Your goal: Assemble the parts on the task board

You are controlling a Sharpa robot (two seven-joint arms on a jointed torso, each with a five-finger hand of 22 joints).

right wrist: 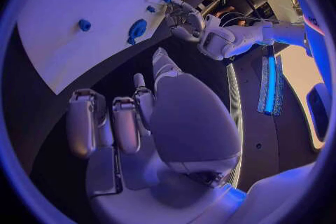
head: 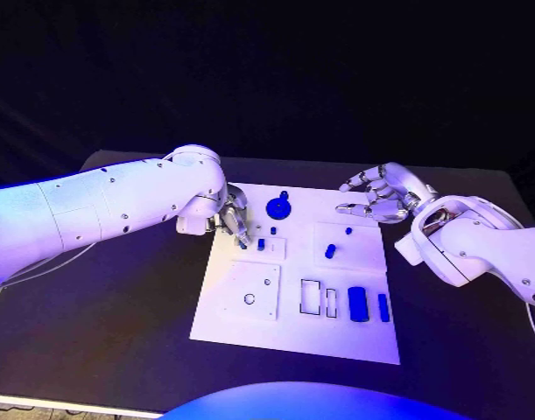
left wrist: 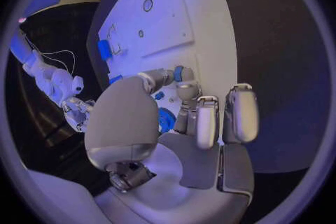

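The left hand [head: 227, 217] had its fingers [left wrist: 183, 85] closed on a small blue peg [left wrist: 178, 73] over the task board [head: 343, 337]. The right hand [head: 381, 194] hovered beside the board's far edge, fingers curled on nothing. A round knobbed part [head: 278, 208] stood seated; the blue blocks [head: 358, 304] lay loose near open slots, so I judged most assembly remained.

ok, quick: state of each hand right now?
Left hand: fingers held over the board, at a small blue part; cannot tell if it grips it.
Right hand: open, fingers curled loosely, holding nothing.

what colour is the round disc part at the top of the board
Blue; the disc part on the white task board shows best in the head view.
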